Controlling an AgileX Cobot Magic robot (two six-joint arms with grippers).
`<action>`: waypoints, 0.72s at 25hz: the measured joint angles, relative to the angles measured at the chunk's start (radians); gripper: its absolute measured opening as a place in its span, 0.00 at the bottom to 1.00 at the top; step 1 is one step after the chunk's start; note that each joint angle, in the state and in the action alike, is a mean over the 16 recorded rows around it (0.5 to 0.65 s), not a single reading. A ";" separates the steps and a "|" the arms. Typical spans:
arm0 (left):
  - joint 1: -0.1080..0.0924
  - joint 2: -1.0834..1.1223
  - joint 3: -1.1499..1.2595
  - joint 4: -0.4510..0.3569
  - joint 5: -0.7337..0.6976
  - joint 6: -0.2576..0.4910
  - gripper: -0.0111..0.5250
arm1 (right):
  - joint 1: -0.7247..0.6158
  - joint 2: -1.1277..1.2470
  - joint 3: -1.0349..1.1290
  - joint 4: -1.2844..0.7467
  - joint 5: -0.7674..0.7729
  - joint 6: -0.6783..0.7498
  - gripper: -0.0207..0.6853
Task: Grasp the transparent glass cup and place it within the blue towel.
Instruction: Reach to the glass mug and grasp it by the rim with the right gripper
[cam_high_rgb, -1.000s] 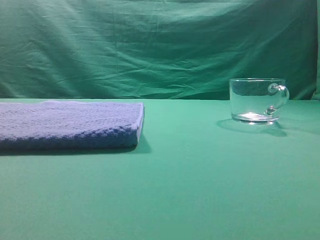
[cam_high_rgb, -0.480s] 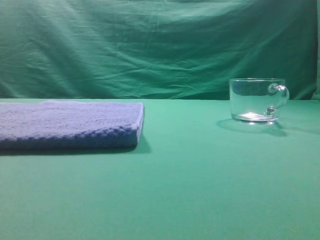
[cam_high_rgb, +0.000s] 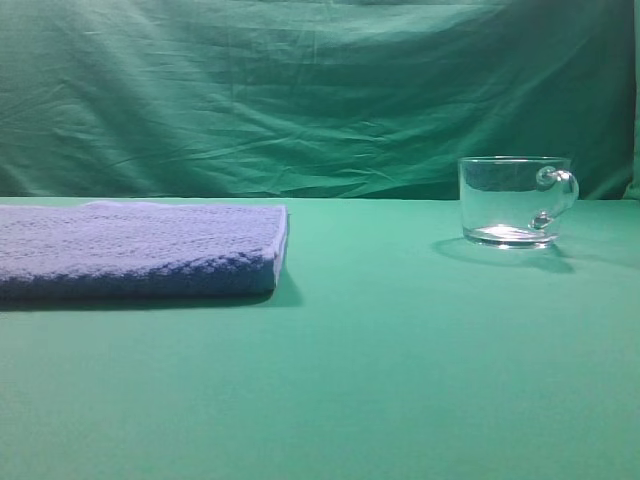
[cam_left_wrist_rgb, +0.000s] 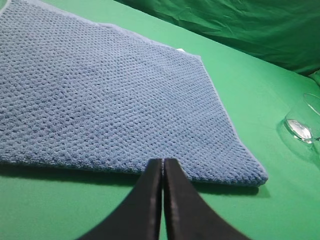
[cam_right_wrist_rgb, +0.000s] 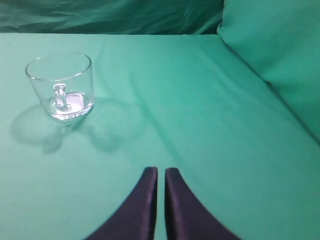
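So you've got the transparent glass cup (cam_high_rgb: 514, 200) sitting upright at the right side of the exterior high frame, a bit above the middle, on the green table cloth (cam_high_rgb: 380, 380), with its small loop handle poking out to the right. It looks dry inside, and you can see the thick base catching the light. The blue towel (cam_high_rgb: 140, 250) lies flat at the left edge of that same frame, folded, with a paler edge showing on its right end, and it's well apart from the cup with a stretch of green cloth between them. Neither arm shows up in the exterior view. In the left wrist view your left gripper (cam_left_wrist_rgb: 163, 165) pokes in from the bottom centre, its two dark fingers pressed together with basically no gap and nothing between them; the tips sit right at the near edge of the towel in the frame, though you can't really tell if they touch it. The cup only peeks in at the right edge there. In the right wrist view your right gripper (cam_right_wrist_rgb: 161, 172) also comes up from the bottom centre, fingers nearly closed with just a thin slit, holding nothing. The cup is in the upper left of that frame, handle facing the camera, well away from the fingertips. A wrinkled green backdrop (cam_high_rgb: 300, 90) hangs behind the table.
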 joint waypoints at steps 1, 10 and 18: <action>0.000 0.000 0.000 0.000 0.000 0.000 0.02 | 0.000 0.008 -0.013 0.011 -0.009 0.002 0.10; 0.000 0.000 0.000 0.000 0.000 0.000 0.02 | 0.000 0.214 -0.177 0.046 0.047 -0.047 0.10; 0.000 0.000 0.000 0.000 0.000 0.000 0.02 | 0.000 0.543 -0.323 0.052 0.165 -0.152 0.10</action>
